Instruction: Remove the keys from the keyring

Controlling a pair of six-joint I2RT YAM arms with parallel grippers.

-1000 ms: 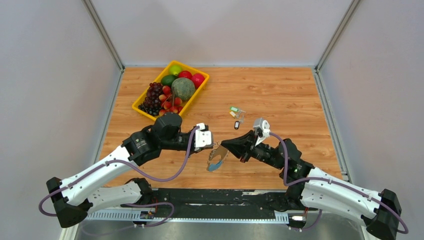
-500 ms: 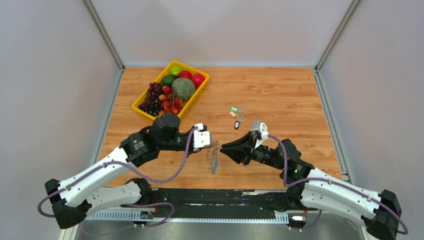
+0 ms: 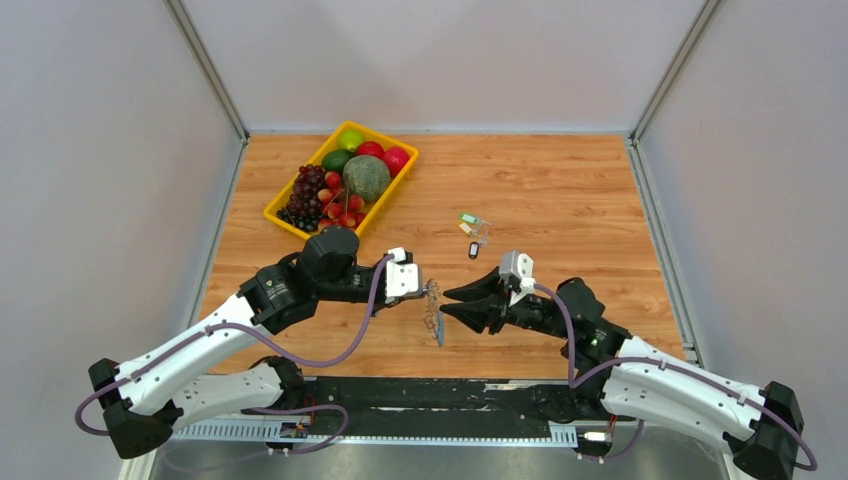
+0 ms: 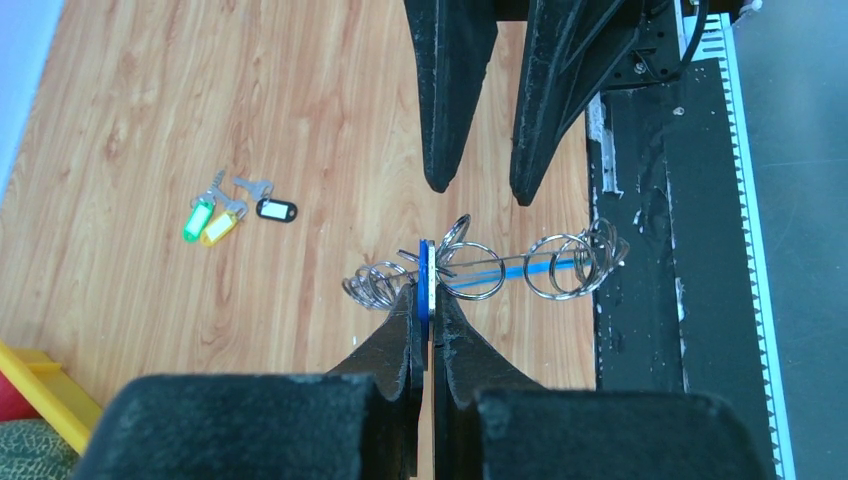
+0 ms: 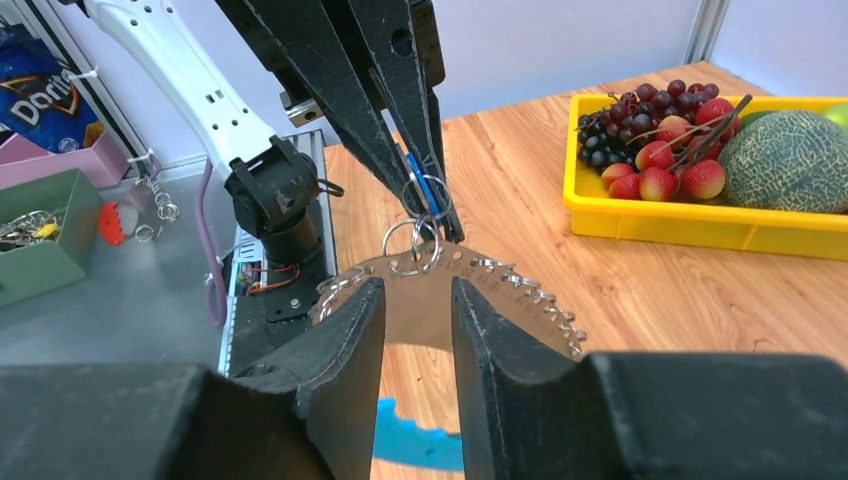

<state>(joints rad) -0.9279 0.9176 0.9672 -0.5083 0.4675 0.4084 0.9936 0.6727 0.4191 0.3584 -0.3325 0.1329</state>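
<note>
The left gripper [image 4: 427,300], coming up from the bottom of the left wrist view, is pinching shut on what looks like a blue key tag [image 4: 427,278] seen edge-on. The keyring [image 5: 412,295] is hanging from that tag in mid-air, just below centre in the overhead view and above the wooden table [image 4: 200,100]. Its blue section [image 5: 420,445] is dangling lowest.

The right gripper [image 4: 478,190] is facing it from the top of the left wrist view. Its fingers are standing partly apart, holding nothing, with their tips just short of the small split rings [image 4: 560,265].

Three keys [image 4: 215,218], tagged green, yellow and black, are lying loose on the table at middle left of that view, well apart from the fruit tray [image 5: 700,228].

The keyring is probably behaving as a light, thin sheet that swings and twists freely, and its fringe of rings is likely snagging easily. The metal is probably slippery. The plastic tag is offering the flattest, surest surface, so the body of the ring near that key seems the better place for the right fingers.
</note>
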